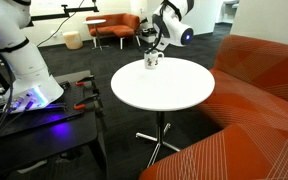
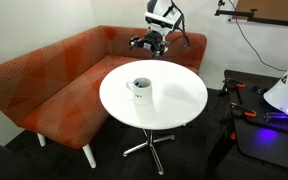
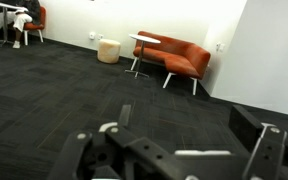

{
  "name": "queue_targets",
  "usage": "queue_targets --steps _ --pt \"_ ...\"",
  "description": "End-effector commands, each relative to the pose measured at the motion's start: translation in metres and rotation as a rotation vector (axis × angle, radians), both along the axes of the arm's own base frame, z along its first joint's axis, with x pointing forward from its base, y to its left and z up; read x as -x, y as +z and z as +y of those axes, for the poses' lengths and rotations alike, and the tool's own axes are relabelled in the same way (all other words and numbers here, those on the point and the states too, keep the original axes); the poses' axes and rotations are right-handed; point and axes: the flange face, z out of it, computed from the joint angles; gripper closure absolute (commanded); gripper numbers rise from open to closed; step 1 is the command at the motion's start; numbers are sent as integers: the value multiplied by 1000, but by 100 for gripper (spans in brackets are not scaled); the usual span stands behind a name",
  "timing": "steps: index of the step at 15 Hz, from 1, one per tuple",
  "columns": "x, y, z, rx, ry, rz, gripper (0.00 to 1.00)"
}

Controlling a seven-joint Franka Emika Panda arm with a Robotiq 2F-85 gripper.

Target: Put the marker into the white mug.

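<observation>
The white mug [image 1: 152, 61] stands on the round white table [image 1: 174, 90], near its far edge in this exterior view. In an exterior view it sits left of the table's middle [image 2: 140, 88], with a dark mark on its side. Something dark shows in its mouth, too small to tell what. I cannot make out the marker in any view. My gripper [image 2: 149, 42] hangs above the table on the mug's side, apart from the mug, fingers spread and empty. In an exterior view it is just above and behind the mug [image 1: 154, 44]. The wrist view [image 3: 182, 112] looks across the room, not at the table.
An orange sofa [image 2: 54, 80] wraps around the table. A black cart [image 1: 44, 120] with my white robot base and cables stands beside the table. Orange chairs [image 3: 174, 58] and a small side table stand far across the dark carpet.
</observation>
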Motion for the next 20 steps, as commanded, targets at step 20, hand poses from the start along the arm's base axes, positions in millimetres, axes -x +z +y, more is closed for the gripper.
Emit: queue_targets --steps 20 --pt "65 105 16 608 -336 -166 0"
